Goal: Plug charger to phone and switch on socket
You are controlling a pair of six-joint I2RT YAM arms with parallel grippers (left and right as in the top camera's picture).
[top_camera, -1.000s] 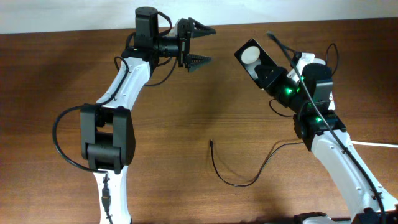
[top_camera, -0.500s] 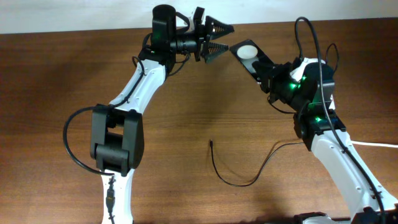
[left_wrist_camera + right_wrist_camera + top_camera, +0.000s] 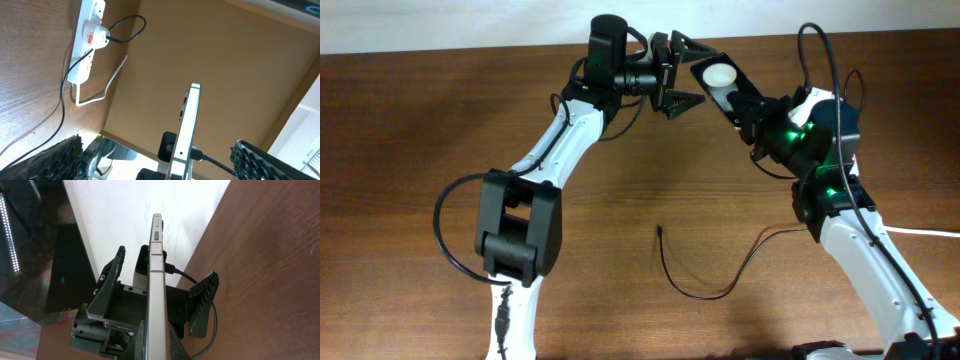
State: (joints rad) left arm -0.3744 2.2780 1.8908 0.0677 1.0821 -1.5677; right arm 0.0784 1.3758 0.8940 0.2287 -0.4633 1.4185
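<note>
Right end effector [image 3: 748, 108] pinches the phone [image 3: 718, 78], holding it roughly flat above the bench [image 3: 420, 150], near the far edge. Left end effector [image 3: 682, 73] is spread, its 2 fingers [image 3: 202, 302] straddling the phone's free end, apparently not touching it. Before you close, centre the phone between the pads. Squeeze on the flat faces, clear of the side buttons. Charger [image 3: 720, 296] lies loose on the bench, tip well apart from the phone. Its adapter [image 3: 95, 36] sits in the socket [image 3: 80, 65].
</note>
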